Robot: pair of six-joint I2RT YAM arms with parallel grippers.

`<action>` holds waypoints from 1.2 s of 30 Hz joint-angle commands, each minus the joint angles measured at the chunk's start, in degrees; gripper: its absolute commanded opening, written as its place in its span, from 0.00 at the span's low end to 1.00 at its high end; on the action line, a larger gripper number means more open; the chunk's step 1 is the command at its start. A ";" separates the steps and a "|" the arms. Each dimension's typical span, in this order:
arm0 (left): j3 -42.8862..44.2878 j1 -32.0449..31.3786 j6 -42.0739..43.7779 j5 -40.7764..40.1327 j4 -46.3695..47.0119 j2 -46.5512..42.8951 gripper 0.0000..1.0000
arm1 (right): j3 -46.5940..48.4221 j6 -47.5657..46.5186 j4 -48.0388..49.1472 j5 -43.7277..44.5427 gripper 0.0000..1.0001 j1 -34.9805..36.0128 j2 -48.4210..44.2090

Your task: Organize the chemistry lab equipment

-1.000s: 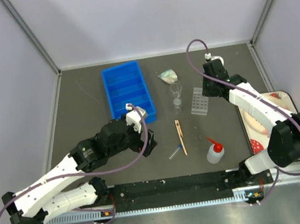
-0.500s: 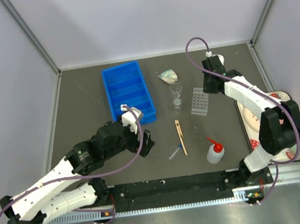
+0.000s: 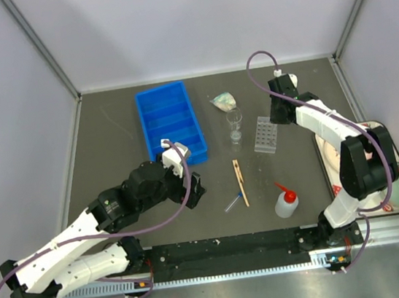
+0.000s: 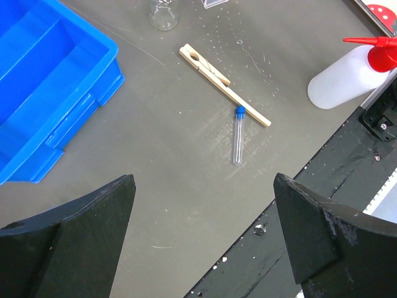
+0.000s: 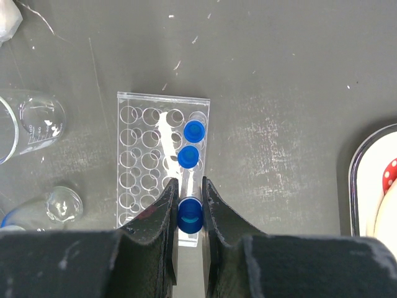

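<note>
The right gripper (image 5: 188,194) is narrowed onto a blue-capped tube (image 5: 190,215), one finger pressed against each side of the cap, toward the far end of the clear rack (image 5: 141,162). How deep the tube sits in its hole cannot be told. Two more tubes (image 5: 194,130) stand caps up in the same row, at 12 o'clock from the held one. In that wrist view a glass beaker (image 5: 28,124) is at 9 o'clock from the rack and a small flask (image 5: 61,203) at about 8 o'clock, both apart from it. Seen from above, the rack sits at about 2 o'clock from the middle of the bench (image 3: 109,131). The strawberry tray (image 3: 335,190) is at the rack's 4 o'clock, along the right edge and partly under the right arm. The left gripper (image 4: 203,186) hangs wide open over bare bench, holding nothing, with the near corner of the blue bin (image 3: 170,123) just at its 12 o'clock. From above, a wooden clamp (image 4: 224,93) lies flat at the gripper's 3 o'clock. A loose tube (image 4: 237,136) lies at its 4 o'clock, the blue cap right against the clamp's near end. The white squeeze bottle (image 4: 341,77) with its red nozzle is at 4 o'clock from the clamp, apart from both clamp and tube, near the front edge of the bench.
</note>
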 commanded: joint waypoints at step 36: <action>0.94 0.17 0.06 -1.47 1.13 1.09 0.99 | -0.26 -0.75 3.46 -0.72 0.00 -0.65 5.38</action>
